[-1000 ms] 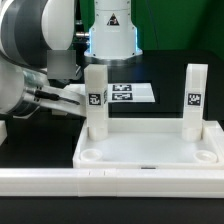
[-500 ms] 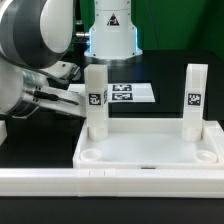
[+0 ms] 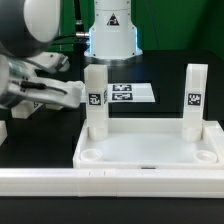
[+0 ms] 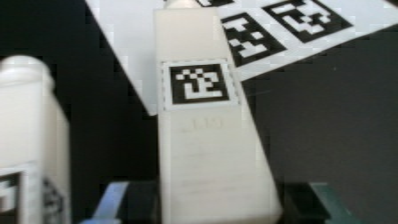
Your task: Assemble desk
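The white tray-like tabletop (image 3: 150, 152) lies with its rim up. Two white block legs stand upright in its far corner sockets: the left leg (image 3: 96, 100) and the right leg (image 3: 195, 98), each with a black-white tag. My gripper (image 3: 82, 95) reaches in from the exterior view's left, level with the left leg's upper half. In the wrist view a loose white leg (image 4: 210, 130) lies between my fingers (image 4: 118, 203). My gripper (image 4: 214, 208) is closed on this loose leg. A second white leg (image 4: 27, 130) shows beside it.
The marker board (image 3: 135, 93) lies flat behind the tabletop and also shows in the wrist view (image 4: 285, 30). A long white rail (image 3: 110, 183) runs along the front. The arm's white base (image 3: 110, 30) stands at the back. A white part (image 3: 3, 131) sits at the left edge.
The arm's upper links have swung up and toward the exterior view's left. The hand has stayed beside the left leg. Both legs and the tabletop have not moved.
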Robot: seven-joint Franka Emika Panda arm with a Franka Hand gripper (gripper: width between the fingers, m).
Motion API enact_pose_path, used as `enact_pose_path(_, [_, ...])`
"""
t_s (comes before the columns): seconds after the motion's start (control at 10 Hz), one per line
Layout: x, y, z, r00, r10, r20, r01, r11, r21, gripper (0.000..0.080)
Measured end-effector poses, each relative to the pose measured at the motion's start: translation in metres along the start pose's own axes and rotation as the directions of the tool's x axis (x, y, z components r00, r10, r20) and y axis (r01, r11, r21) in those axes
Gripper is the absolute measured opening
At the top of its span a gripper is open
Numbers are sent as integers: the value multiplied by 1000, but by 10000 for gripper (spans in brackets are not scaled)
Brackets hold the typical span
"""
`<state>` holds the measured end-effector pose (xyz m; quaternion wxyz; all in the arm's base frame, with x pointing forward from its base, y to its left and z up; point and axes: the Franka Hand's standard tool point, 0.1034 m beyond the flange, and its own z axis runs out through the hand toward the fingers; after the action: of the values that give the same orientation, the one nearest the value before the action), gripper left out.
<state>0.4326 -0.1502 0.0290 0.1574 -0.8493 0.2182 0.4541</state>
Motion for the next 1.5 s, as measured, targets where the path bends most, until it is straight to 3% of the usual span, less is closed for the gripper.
enact_pose_path(0.1, [-8,2,-14,1000,-2,-11,2,1000,9,292])
enact_pose_path(0.3, [-27,-10,-40,999,-31,-40,31,1000,-3,292])
enact_pose_path(0.4, [-35,-21,-50,997,-57,-61,55,998,-29,292])
enact_pose_path(0.7, [-31,-24,-52,992,-74,-106,70,997,-38,292])
enact_pose_path(0.9, [-22,-31,-72,968,-103,-229,92,994,-58,292])
enact_pose_path(1.2, [-35,-55,-110,909,-149,-389,127,989,-82,294])
enact_pose_path(1.3, [-35,-63,-116,894,-161,-418,133,987,-94,294])
enact_pose_path(1.5, [-26,-64,-123,806,-170,-566,132,985,-108,294])
